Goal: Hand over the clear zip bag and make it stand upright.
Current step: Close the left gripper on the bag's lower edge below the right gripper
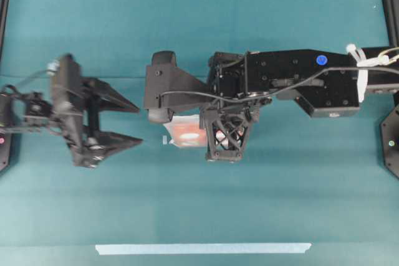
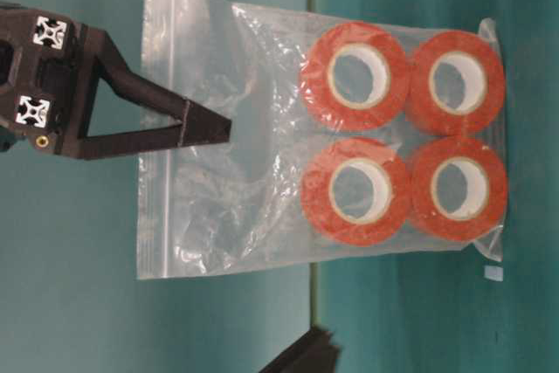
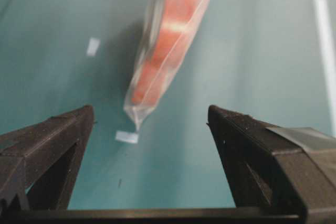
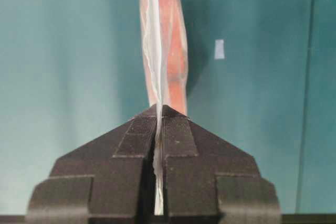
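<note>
The clear zip bag (image 2: 314, 137) is pinched by its zip end in the right pincer (image 4: 159, 113), whose jaws are pressed together on the plastic, near the middle of the tabletop (image 1: 187, 204). Four orange-red tape rolls (image 2: 402, 141) are seen inside. The left pincer (image 1: 134, 124) is spread wide toward the left edge, apart from the bag.

We see a robot lab bench: a bare teal tabletop (image 1: 262, 204), two black arms, a white tape strip (image 1: 202, 248) along its near edge.
</note>
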Action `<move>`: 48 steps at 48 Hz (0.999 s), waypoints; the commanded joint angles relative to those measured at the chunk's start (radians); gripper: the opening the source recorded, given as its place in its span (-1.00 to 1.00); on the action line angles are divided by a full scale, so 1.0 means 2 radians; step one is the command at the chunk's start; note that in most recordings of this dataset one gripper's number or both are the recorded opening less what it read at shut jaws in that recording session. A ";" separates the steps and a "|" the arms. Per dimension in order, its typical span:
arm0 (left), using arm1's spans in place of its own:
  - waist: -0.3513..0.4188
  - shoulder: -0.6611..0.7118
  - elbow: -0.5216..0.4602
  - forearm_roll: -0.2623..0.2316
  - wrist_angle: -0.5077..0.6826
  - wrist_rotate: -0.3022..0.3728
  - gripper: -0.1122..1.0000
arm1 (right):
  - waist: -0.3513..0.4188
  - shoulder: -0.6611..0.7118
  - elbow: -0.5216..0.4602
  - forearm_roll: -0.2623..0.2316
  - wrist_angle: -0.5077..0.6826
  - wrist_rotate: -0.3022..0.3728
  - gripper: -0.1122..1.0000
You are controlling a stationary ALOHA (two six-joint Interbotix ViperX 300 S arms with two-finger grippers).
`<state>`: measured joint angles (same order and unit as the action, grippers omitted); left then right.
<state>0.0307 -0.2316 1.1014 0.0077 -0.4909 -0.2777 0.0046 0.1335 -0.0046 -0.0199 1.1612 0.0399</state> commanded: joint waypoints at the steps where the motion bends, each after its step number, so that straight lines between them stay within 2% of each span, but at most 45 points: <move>1: -0.001 0.029 -0.019 0.000 -0.020 -0.001 0.94 | 0.002 -0.007 -0.002 -0.002 -0.002 0.004 -0.79; 21: -0.003 0.153 -0.089 0.001 -0.054 0.005 0.95 | 0.002 -0.007 0.000 -0.002 -0.002 0.004 -0.79; 48: -0.012 0.252 -0.179 0.000 -0.059 0.003 0.95 | 0.004 -0.008 0.004 -0.002 -0.005 0.004 -0.79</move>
<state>0.0123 0.2684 0.7685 0.0077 -0.6044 -0.2715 0.0092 0.1335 0.0061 -0.0199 1.1551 0.0399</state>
